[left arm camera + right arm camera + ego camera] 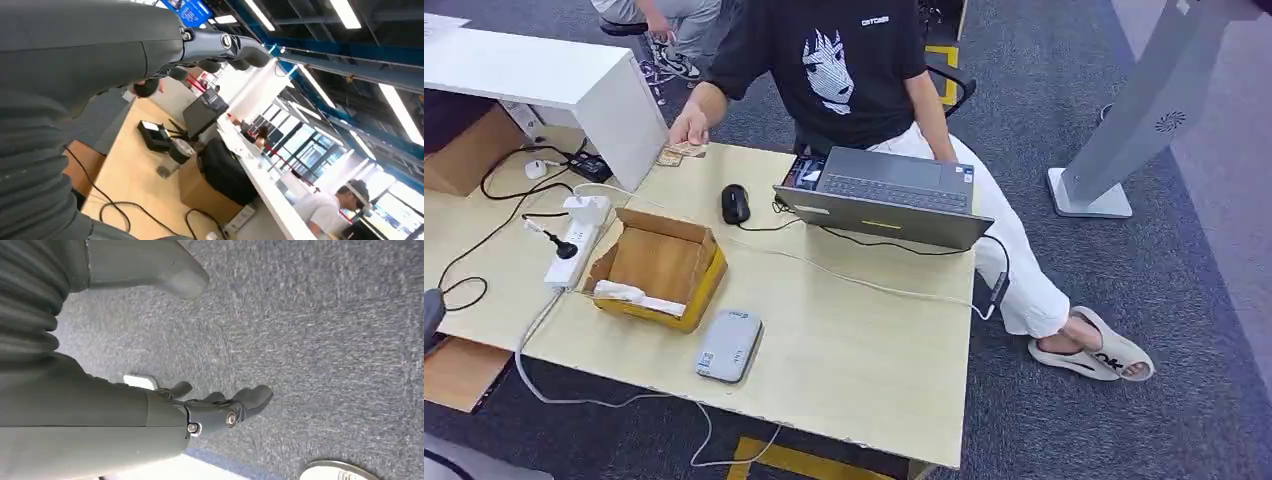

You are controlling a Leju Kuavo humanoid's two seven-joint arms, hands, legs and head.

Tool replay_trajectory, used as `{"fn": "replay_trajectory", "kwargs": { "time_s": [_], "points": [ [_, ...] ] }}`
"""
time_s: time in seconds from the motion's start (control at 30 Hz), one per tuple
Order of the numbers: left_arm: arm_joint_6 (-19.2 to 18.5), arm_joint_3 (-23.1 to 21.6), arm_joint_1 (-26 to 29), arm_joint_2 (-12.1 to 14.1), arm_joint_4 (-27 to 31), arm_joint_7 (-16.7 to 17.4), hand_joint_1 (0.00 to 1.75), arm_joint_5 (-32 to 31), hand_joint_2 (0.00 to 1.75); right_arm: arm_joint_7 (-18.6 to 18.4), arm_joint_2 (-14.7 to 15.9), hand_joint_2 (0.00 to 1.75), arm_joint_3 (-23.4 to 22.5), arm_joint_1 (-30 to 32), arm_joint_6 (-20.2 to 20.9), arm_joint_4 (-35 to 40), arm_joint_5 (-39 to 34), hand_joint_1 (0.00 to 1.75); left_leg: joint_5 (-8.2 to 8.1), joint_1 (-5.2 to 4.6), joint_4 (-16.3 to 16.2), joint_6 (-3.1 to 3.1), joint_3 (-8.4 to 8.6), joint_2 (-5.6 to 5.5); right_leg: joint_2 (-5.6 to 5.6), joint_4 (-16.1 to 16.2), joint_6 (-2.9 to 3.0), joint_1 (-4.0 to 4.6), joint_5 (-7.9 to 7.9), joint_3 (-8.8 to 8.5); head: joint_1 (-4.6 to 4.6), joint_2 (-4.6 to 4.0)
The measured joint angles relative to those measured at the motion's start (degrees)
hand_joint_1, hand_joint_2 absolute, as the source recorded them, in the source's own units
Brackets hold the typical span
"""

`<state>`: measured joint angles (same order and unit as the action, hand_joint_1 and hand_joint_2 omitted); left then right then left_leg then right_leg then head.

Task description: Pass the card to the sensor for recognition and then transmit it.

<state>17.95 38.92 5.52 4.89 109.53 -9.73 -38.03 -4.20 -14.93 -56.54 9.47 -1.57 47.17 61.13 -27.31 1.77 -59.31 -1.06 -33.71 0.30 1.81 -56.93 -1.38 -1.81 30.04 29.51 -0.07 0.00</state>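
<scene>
A person's hand [688,126] rests on a few tan cards [681,151] at the far left corner of the light wooden table [864,350]. The sensor, a flat grey-white box [729,345], lies near the table's front edge. My left hand [220,50] is raised in the air with its fingers stretched out and nothing in it. A grey part of that arm [432,315] shows at the left edge of the head view. My right hand [220,410] hangs over grey carpet, thumb apart from the fingers, holding nothing.
An open cardboard box [659,265] stands just behind the sensor. A black mouse [735,203], a laptop [889,195] and its cables sit further back. A white power strip [574,240] lies at left, with a white cabinet [544,80] behind. A grey stand [1114,130] rises at right.
</scene>
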Motion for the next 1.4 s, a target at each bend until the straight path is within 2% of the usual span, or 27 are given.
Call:
{"fn": "replay_trajectory", "kwargs": {
  "time_s": [0.2,0.8,1.03,1.07,1.4],
  "points": [
    [0.6,-8.2,-4.1,1.1,-4.2,2.6,0.00,-5.2,1.75,0.6,0.0,1.75,-2.5,-0.6,0.2,-0.3,3.3,0.00,0.00,0.00,0.0,0.00,0.02,0.06,-0.09,0.0,0.00,-0.01,-0.02,0.05,0.00,0.00],
    [3.5,-34.0,-16.9,1.1,-19.5,10.3,0.00,-24.3,1.75,3.1,0.4,1.75,-8.3,-3.8,-0.3,-5.7,11.7,0.00,0.03,-0.01,0.0,0.01,-0.01,0.05,-0.09,0.0,0.00,0.00,-0.07,-0.09,0.00,0.00],
    [5.2,-41.1,-19.8,0.6,-23.3,11.6,0.00,-29.9,1.75,4.1,0.9,1.75,-9.5,-5.8,-1.1,-9.0,14.5,0.00,0.04,0.00,-0.1,0.01,-0.01,0.08,-0.13,0.0,0.00,0.00,-0.08,-0.01,0.00,0.00],
    [5.7,-42.4,-20.0,0.3,-24.0,11.9,1.75,-30.9,1.75,4.4,1.0,1.75,-9.6,-6.2,-1.6,-9.8,15.0,0.00,0.04,0.00,-0.1,0.01,-0.02,0.08,-0.13,0.0,0.00,0.00,-0.08,-0.04,0.02,0.00],
    [6.3,-46.6,-20.6,0.1,-26.1,12.6,1.75,-31.8,1.75,5.5,1.1,1.75,-10.2,-7.1,-2.4,-11.6,17.1,0.00,0.03,0.00,-0.1,0.01,-0.04,0.10,-0.15,0.0,0.01,0.00,-0.08,0.01,0.00,0.00]
  ]
}}
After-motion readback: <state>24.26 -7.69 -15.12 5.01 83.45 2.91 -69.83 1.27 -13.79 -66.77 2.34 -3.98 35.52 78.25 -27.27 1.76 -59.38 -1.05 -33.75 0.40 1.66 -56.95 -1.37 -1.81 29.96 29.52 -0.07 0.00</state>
